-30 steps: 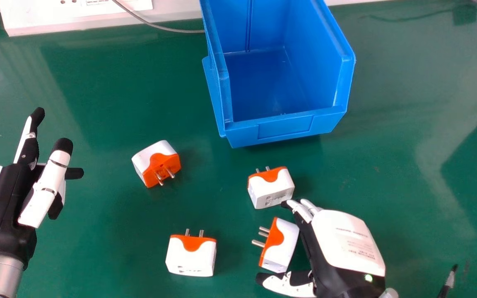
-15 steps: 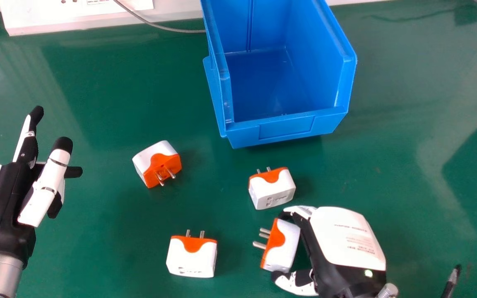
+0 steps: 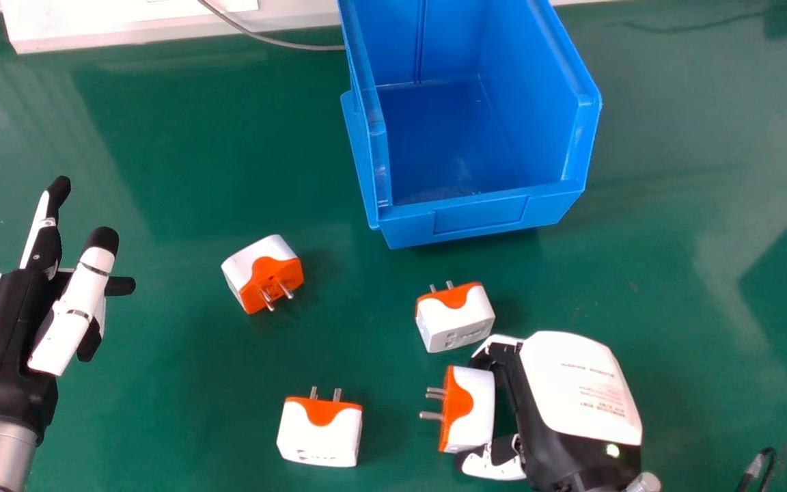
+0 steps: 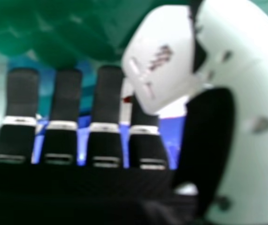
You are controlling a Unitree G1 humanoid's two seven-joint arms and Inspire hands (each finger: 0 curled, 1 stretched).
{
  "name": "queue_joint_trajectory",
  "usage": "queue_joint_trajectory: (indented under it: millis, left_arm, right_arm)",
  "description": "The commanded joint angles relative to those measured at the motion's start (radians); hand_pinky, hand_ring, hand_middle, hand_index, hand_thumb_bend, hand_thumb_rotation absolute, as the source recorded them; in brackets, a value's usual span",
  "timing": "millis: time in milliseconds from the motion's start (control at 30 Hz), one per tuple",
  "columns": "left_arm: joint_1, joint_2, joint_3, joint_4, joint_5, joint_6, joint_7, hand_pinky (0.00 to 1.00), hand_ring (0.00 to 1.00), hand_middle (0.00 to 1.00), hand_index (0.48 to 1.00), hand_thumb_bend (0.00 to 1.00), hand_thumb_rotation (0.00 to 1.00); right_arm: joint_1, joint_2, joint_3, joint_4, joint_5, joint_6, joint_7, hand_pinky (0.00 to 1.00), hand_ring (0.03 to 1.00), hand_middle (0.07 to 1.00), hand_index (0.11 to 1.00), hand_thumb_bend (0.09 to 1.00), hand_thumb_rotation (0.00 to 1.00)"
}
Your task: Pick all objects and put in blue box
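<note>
Green and glossy, the bench [image 3: 161, 198] stretches across our whole head view, with a white power strip [image 3: 127, 31] along its far edge and a thin grey cable [image 3: 284, 45] running from the strip to the blue box. On the near right we see our right robot hand [image 3: 581, 379], its fingers [image 4: 109, 96] curled at one end of a blocky white and orange plastic plug adapter [image 3: 479, 406] and its thumb [image 4: 256, 84] at the other, closing to pinch it between them. The adapter's metal pins point left, away from the palm.

Just beyond it, near our fingers, a second white and orange adapter [image 3: 460, 324] sits with its pins facing the far side. Farther left, a third adapter [image 3: 320, 437] stands close to the near edge of the view, its pins also facing away from us. A fourth adapter [image 3: 250, 266] lies beyond that one, turned askew, pins towards us. All four are outside the open-topped blue plastic box [image 3: 482, 215], which stands beyond them with its low front wall facing us. At the far left our left robot hand [image 3: 7, 328] is open, with nothing in its grasp.
</note>
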Motion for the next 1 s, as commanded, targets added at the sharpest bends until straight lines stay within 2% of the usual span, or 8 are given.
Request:
queue_joint_trajectory:
  millis: [0,433,500,533,567,600,733,967]
  left_arm:
    - [-0.005,0.006,0.007,-0.018,-0.001,-0.002,0.005,0.69,0.0,0.0,1.0,0.4,0.8]
    - [-0.015,0.007,0.003,-0.017,0.006,0.005,0.008,0.68,0.0,0.0,1.0,0.4,0.8]
    - [-0.015,0.007,0.003,-0.017,0.006,0.003,0.007,0.44,0.0,0.0,1.0,0.4,0.81]
    - [-0.015,0.006,0.003,-0.019,0.005,0.003,0.008,0.44,0.0,0.0,1.0,0.4,0.81]
    - [-0.015,0.004,0.002,-0.02,0.004,0.003,0.007,0.35,0.0,0.0,1.0,0.4,0.81]
    - [-0.014,0.002,0.001,-0.022,0.003,0.002,0.007,0.35,0.0,0.0,1.0,0.4,0.81]
    - [-0.019,0.003,0.0,-0.014,0.002,0.0,0.005,0.18,0.0,0.0,1.0,0.4,0.81]
    - [-0.018,-0.005,-0.003,-0.017,-0.002,0.003,0.004,0.09,0.0,0.0,1.0,0.4,0.81]
  right_arm:
    - [0.035,0.005,0.011,0.028,0.039,-0.017,0.012,0.41,0.495,0.579,0.544,0.48,0.03]
    - [0.063,0.012,-0.003,-0.015,0.059,-0.011,0.003,0.36,0.465,0.552,0.538,0.486,0.01]
    - [0.074,0.017,-0.003,-0.032,0.049,0.001,0.005,0.35,0.458,0.545,0.534,0.488,0.01]
    - [0.083,0.019,-0.002,-0.045,0.042,0.008,0.006,0.35,0.458,0.545,0.534,0.488,0.01]
    - [0.099,0.02,0.0,-0.07,0.03,0.016,0.006,0.34,0.455,0.542,0.531,0.489,0.01]
    - [0.114,0.02,0.002,-0.092,0.02,0.021,0.005,0.34,0.455,0.542,0.531,0.489,0.01]
    - [0.163,0.019,0.001,-0.169,-0.002,0.03,0.002,0.34,0.452,0.539,0.515,0.491,0.0]
    - [0.251,0.026,-0.001,-0.327,-0.004,-0.007,-0.019,0.34,0.443,0.534,0.504,0.492,0.0]
